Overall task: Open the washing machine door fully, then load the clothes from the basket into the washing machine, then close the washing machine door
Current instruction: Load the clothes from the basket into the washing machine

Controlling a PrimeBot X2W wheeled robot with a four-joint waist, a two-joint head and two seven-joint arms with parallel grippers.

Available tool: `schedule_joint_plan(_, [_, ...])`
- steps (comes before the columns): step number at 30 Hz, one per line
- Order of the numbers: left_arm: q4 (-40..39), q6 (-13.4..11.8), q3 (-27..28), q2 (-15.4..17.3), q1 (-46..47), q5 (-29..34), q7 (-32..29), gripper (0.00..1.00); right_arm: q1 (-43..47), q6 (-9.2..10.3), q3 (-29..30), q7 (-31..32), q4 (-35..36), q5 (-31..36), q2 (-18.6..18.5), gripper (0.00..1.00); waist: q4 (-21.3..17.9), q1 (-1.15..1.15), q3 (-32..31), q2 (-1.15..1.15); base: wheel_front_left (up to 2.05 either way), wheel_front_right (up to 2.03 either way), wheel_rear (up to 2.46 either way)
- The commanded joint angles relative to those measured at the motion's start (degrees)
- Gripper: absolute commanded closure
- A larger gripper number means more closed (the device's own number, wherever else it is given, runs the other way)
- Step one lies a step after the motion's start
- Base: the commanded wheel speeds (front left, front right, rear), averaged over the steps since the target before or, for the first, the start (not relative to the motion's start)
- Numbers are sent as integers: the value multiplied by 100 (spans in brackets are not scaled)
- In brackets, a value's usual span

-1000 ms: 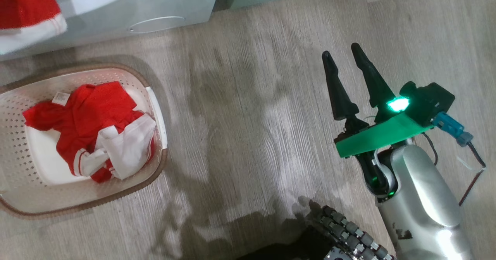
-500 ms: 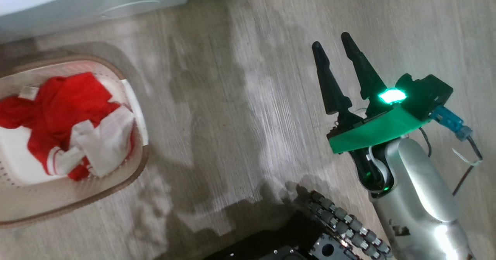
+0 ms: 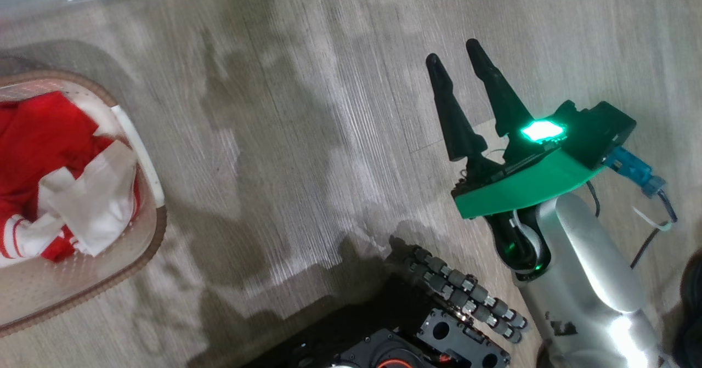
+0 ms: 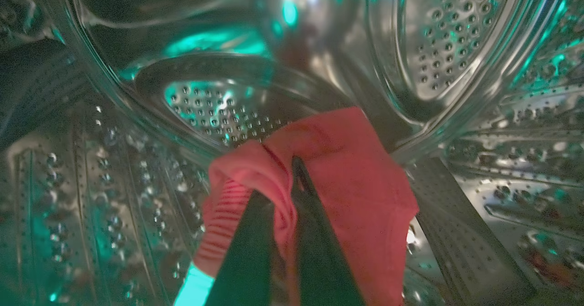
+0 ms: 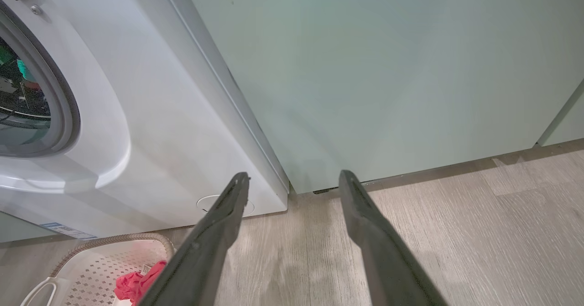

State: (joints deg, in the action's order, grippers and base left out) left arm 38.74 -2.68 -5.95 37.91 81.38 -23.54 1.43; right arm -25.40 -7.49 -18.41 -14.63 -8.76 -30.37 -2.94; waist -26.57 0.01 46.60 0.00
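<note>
Garment (image 4: 360,187) was pinched by left gripper (image 4: 279,178) inside drum (image 4: 438,32), frame centre | right gripper (image 3: 452,52) fingers stood spread, frame right | basket (image 3: 160,231) lay far left

The right gripper (image 3: 451,51) has two long, black, tapered fingers (image 3: 455,129) mounted on a flat green plate (image 3: 521,190). At the plate's 1 o'clock is a black housing (image 3: 600,129) with a glowing green light (image 3: 540,131). A blue connector (image 3: 630,169) and a thin black cable (image 3: 655,233) exit at 3 o'clock. The forearm (image 3: 595,269) is glossy silver. The black base (image 3: 384,351) is edged with grey rollers (image 3: 466,299). The left gripper (image 4: 279,178) has matching dark fingers.
</note>
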Motion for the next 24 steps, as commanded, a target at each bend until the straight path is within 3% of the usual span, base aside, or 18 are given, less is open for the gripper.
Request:
schedule_joint_plan(1, [-69, 21, 84, 345, 117, 68, 145, 100, 49, 0, -91, -37, 182, -55, 6, 0, -43, -1, 47, 0, 0, 0, 0])
schedule_joint_plan(11, [696, 233, -69, 228, -70, 24, 433, 100, -17, 0, -75, -37, 166, -101, 6, 0, 34, -1, 79, 0, 0, 0, 0])
schedule_joint_plan(12, [735, 228, -86, 205, -77, 26, 456, 62, -27, 0, -71, -37, 159, -93, 6, 0, 52, -1, 69, 0, 0, 0, 0])
schedule_joint_plan(13, [769, 232, -114, 180, -90, 35, 473, 0, -34, 0, -68, -37, 149, -83, 6, 0, 71, -1, 51, 0, 0, 0, 0])
schedule_joint_plan(24, [673, 195, -197, -220, -626, -55, 1043, 0, 23, 0, 77, -37, 48, 132, 6, 0, 383, -1, -345, 0, 0, 0, 0])
